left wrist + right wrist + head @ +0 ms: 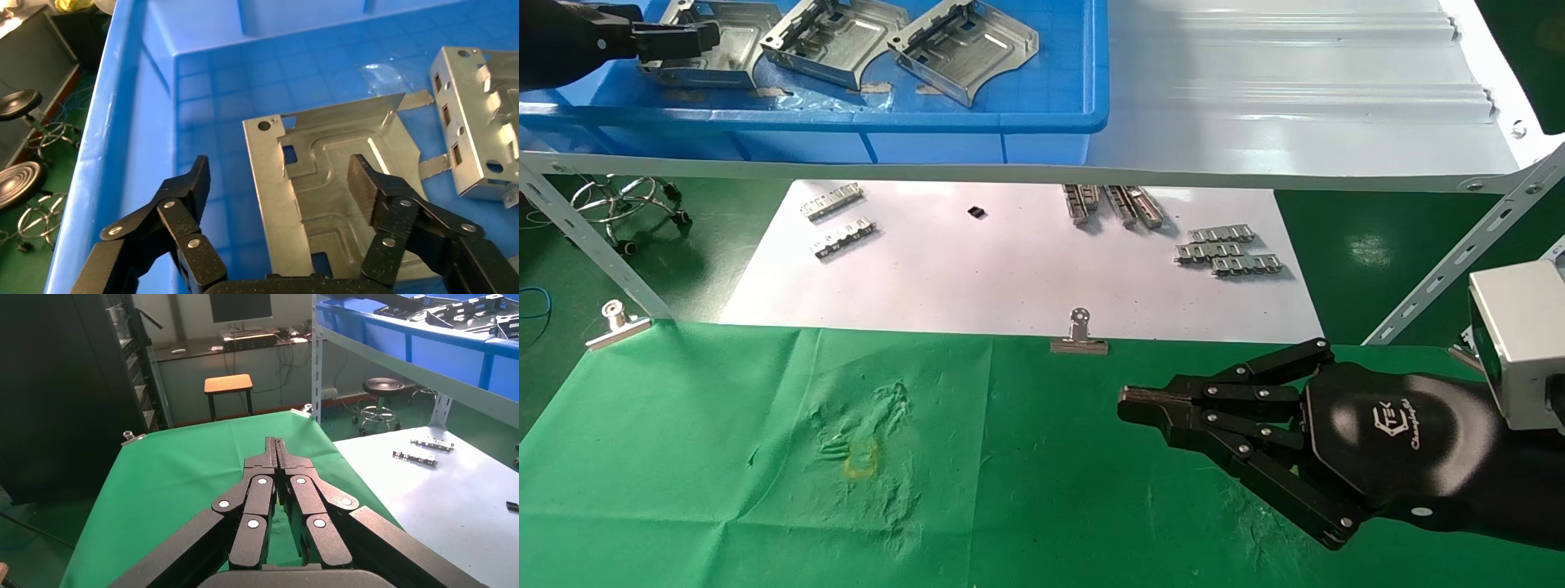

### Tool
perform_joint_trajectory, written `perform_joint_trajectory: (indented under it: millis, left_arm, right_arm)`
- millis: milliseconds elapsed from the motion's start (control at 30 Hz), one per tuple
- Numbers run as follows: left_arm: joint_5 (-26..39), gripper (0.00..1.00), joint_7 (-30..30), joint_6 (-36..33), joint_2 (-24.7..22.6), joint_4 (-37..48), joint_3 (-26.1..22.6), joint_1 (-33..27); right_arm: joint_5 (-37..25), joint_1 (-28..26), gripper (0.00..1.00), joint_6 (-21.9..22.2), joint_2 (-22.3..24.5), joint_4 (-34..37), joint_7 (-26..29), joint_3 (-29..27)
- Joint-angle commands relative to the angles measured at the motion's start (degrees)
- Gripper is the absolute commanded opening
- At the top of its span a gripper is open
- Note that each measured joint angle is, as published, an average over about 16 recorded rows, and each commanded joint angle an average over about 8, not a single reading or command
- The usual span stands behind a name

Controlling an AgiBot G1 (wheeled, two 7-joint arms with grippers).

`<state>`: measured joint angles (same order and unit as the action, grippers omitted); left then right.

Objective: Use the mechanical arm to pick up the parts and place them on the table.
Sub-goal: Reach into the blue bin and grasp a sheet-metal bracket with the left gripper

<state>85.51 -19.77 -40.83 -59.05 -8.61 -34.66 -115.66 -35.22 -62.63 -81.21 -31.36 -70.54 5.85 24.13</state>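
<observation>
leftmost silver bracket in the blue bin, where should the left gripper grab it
Grip the shiny silver stamped bracket across its long straight side edge, coming in at a low, nearly level slant. It lies flat in the blue plastic bin, and the open left gripper already straddles that edge, one finger on bare floor, one over the plate.

The left end effector (678, 38) is stretched forward at the far left of the head view, its black arm coming in from the left edge. In the left wrist view (278, 177) its two jointed black fingers (367, 187) stand wide apart. The right end effector (1128, 402) lies low on the right, pointing left, its glossy black shell on a silver-grey box wrist. Its fingers (276, 450) are pressed together at the tips.
</observation>
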Motion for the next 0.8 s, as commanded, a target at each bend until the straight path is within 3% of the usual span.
perform_joint_trajectory:
  millis: [33,800]
  left_arm:
    - [0.1,0.00,0.1,0.1,-0.1,0.3,-0.1,0.1]
    - [0.4,0.00,1.6,1.6,-0.9,2.7,-0.2,-1.0]
  right_arm:
    - [0.0,0.0,0.00,0.0,0.0,0.0,0.0,0.0]
    - [0.0,0.0,0.00,0.0,0.0,0.0,0.0,0.0]
